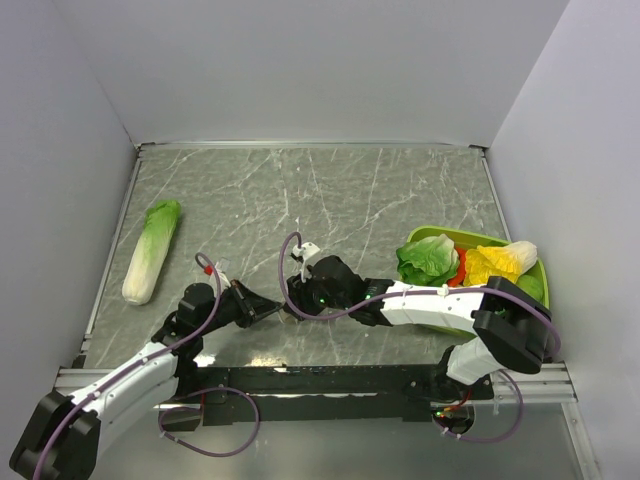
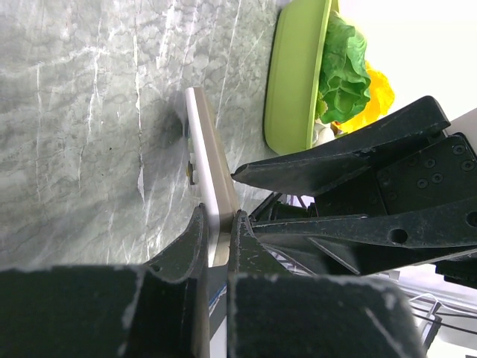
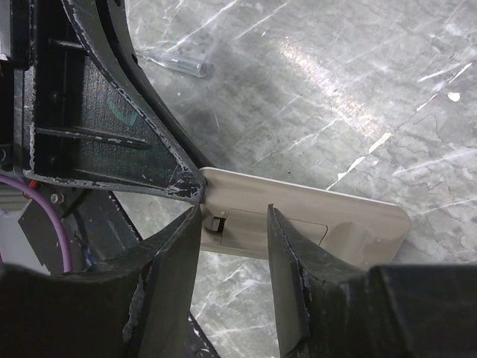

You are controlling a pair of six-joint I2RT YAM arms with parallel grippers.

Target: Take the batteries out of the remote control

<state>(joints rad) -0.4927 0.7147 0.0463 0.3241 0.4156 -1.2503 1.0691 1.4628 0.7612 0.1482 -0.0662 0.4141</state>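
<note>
The remote control stands on its long edge just above the table. My left gripper is shut on its near end. In the right wrist view its grey-tan back faces the camera, with a cover panel and a small latch on it. My right gripper is open, its two fingertips set against that back. One tip is at the latch end and the other is on the panel. The two grippers meet low in the middle of the top view, left and right. The batteries are hidden.
A long pale-green cabbage lies at the left. A green bowl with lettuce and yellow pieces sits at the right, close behind the right arm. A small clear tube-like thing lies on the marble table beyond the grippers.
</note>
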